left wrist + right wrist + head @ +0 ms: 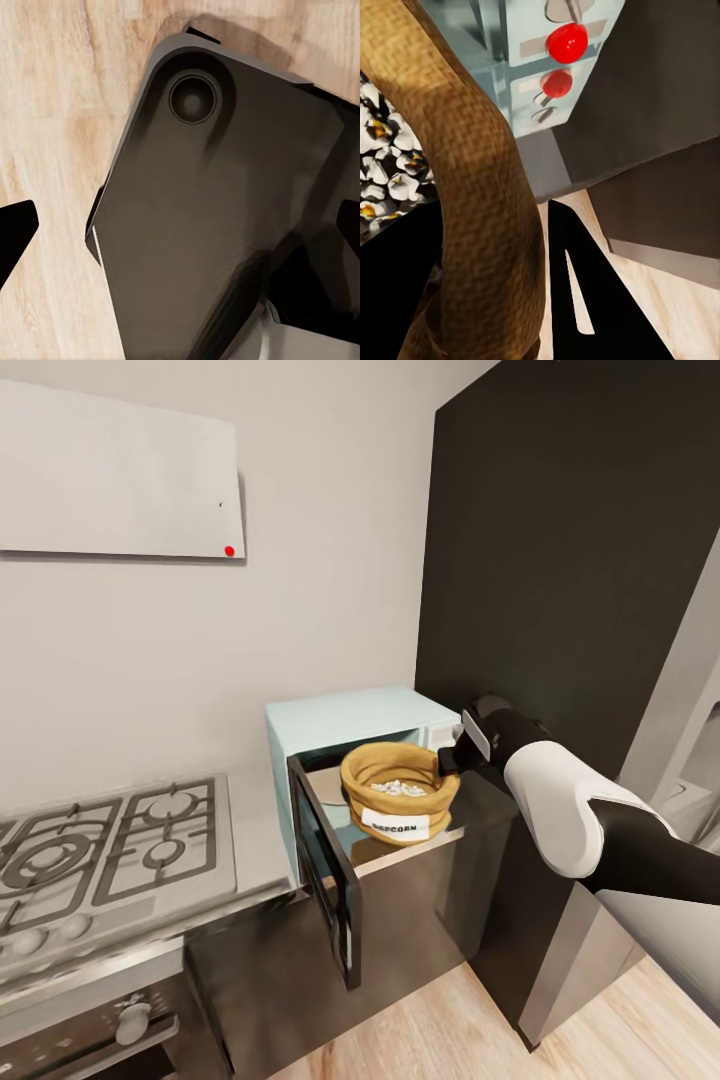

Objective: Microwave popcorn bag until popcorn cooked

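Note:
The mint-blue microwave (352,718) stands on the countertop (255,815) with its dark glass door (326,872) swung wide open. At its open mouth is the tan popcorn bag (398,800), upright, its white label facing me. Whitish popcorn (398,788) lies inside the bag. My right gripper (451,757) is shut on the bag's rolled rim at its right side. The right wrist view shows the rim (472,187) between the black fingers (585,300), the popcorn (386,165) and the microwave's red knobs (567,42). My left gripper (180,225) hangs open over the floor.
The gas hob (110,840) lies left of the microwave, with the oven (90,1030) under it and a flat white hood (120,470) above. A tall dark cabinet (580,560) rises right of the microwave. The left wrist view shows the robot's dark base (217,210) on wooden floor (52,112).

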